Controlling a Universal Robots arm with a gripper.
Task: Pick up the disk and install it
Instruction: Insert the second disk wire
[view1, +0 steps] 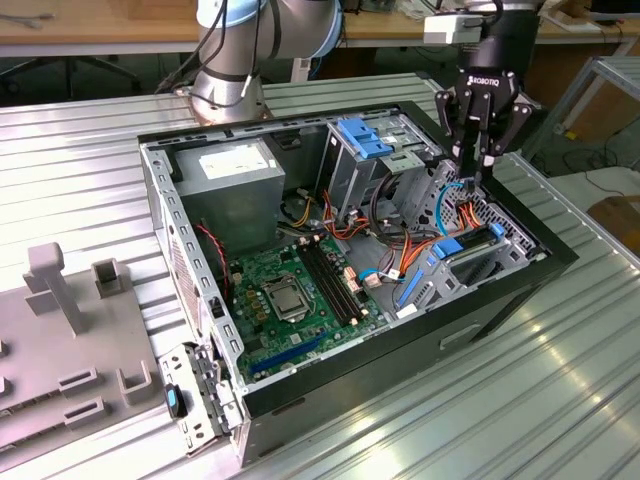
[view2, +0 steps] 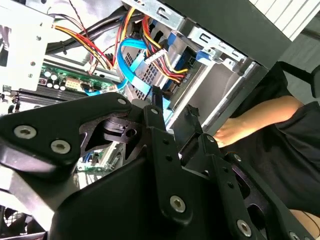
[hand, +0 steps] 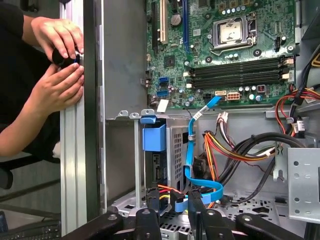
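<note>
Ext. view: gripper (view1: 470, 160) hangs over the drive-bay corner of the open PC case (view1: 250, 420), at the ext. view's right. Just below it, what I take for the disk (view1: 472, 250) sits edge-up in its bay w/ a blue rail tab at each end. It looks already seated, not carried. Judgement: metal drive, so stiff, fairly heavy for its size, smooth-sided and shock-sensitive. Best taken across the long rail edges, not on the label face or the connector end. Motherboard (view1: 300, 290) lies well apart, toward the ext. view's left.

2nd wrist view: jaws stand apart w/ a gap between the fingertips (view2: 156, 97), nothing clamped. Cable bundle (view2: 150, 55), red/yellow/orange plus a flat blue data cable, hangs right beside the tips. Sheet-metal cage edges (view2: 215, 37) are close. A person's forearm (view2: 260, 117) is outside the case wall. Can't pick the disk out for sure here.

1st wrist view: fingertips (hand: 150, 200) again apart, w/ wires and the blue data cable (hand: 190, 165) running thru the gap. Blue latch (hand: 153, 135) and cage wall are just beside. Room is tight: cables near one side, bay metal on the other, so snagging looks the main risk. Straight up is the only free way. Person's hands (hand: 57, 65) are at the table rail, beyond the case side, holding a small dark item.
</note>
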